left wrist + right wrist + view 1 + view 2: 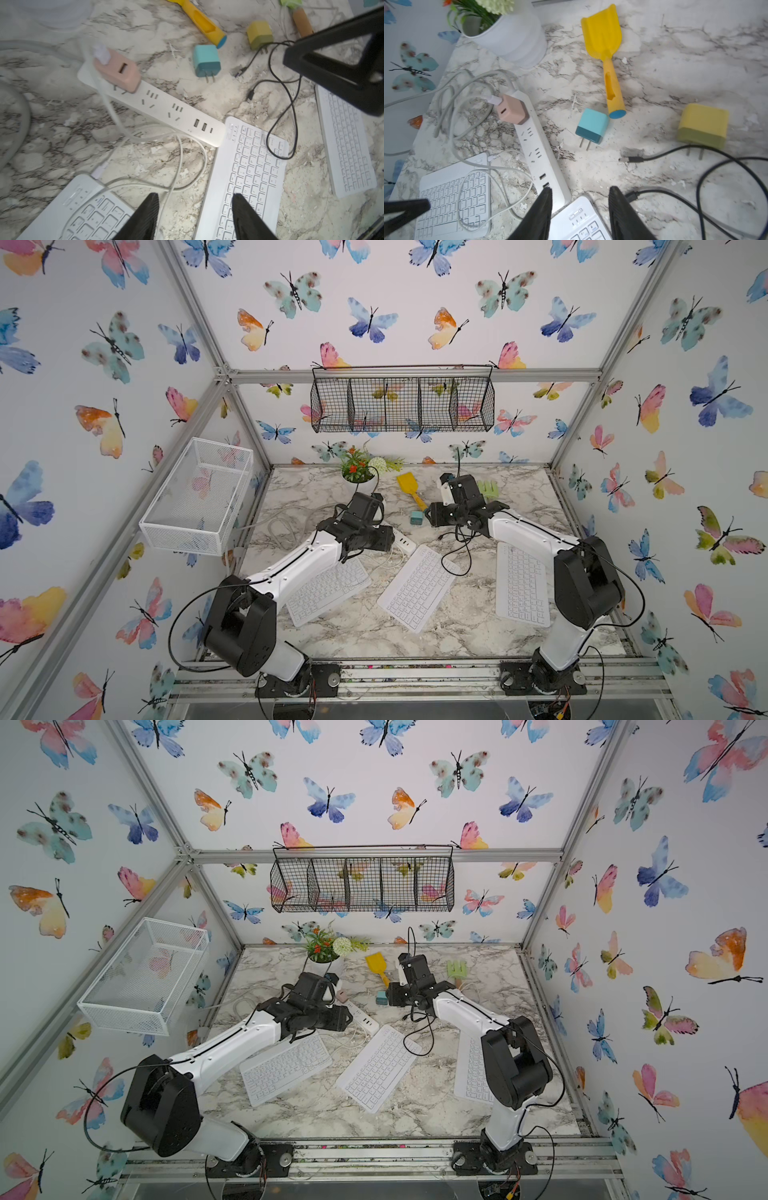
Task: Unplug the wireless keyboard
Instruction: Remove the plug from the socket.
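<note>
Three white keyboards lie on the marble table. The left keyboard (328, 589) has a white cable (180, 145) plugged into its corner (99, 171). That cable runs to a pink charger (118, 70) seated in the white power strip (166, 112). The middle keyboard (415, 589) has a black cable (291, 108) draped over its corner, with both cable ends loose on the table. My left gripper (195, 197) hangs open over the gap between the left and middle keyboards. My right gripper (581, 190) is open above the middle keyboard's top corner (577, 214), holding nothing.
A third keyboard (521, 585) lies at the right. A teal charger (591, 126) and a yellow charger (704, 124) lie unplugged near a yellow toy shovel (602, 35). A potted plant (512, 37), a green rake (488, 489) and coiled grey cord (446, 99) sit further back.
</note>
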Tool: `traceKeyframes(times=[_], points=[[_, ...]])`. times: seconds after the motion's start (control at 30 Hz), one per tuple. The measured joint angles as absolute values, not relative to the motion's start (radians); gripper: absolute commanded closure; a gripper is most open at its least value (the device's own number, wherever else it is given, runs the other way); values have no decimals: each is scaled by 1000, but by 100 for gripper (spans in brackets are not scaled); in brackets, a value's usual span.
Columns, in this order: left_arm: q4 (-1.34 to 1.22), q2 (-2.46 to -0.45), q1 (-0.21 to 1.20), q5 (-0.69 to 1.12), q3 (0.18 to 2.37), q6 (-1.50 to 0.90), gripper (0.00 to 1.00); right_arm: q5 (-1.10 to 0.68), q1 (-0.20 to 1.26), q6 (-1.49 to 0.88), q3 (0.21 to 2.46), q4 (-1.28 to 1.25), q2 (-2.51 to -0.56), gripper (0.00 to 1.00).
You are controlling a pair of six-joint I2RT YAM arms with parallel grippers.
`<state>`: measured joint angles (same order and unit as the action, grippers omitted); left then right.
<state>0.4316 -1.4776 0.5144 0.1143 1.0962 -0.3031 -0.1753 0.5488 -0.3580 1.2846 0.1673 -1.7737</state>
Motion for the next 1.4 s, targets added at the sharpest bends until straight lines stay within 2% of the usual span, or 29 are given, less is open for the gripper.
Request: traceKeyframes(times=[0.33, 0.53, 0.83, 1.4], points=[[383, -1498, 298, 203, 1086, -360, 51, -395, 549, -194, 1354, 10, -1860, 54], [301, -1589, 214, 309, 1064, -391, 51, -426, 571, -122, 1364, -37, -1958, 53], [188, -1712, 189, 425, 1066, -441, 47, -447, 635, -70, 1408, -112, -2070, 50], [106, -1832, 165, 451, 1126, -477, 46, -426, 682, -52, 1654, -144, -2301, 49]])
